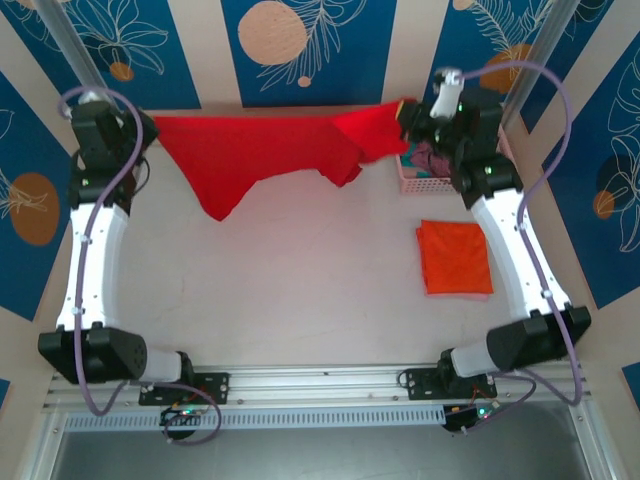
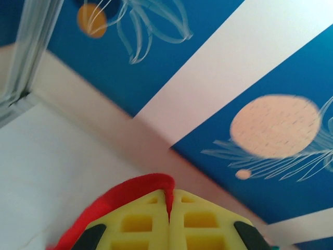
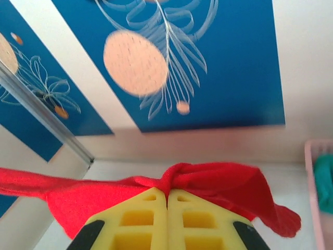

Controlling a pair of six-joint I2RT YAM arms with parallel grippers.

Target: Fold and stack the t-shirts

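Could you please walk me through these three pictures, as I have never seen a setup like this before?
Gladly. Two robot arms are bolted at the near edge of a table. The overhead picture comes from a fixed camera above and behind them. The other two come from cameras on each wrist, looking past yellow fingers. The left end effector and the right end effector are each shut on the red t-shirt, holding it stretched between them at the far side of the table. An orange t-shirt lies folded on the right. Behind it stands a pink basket with more cloth inside.
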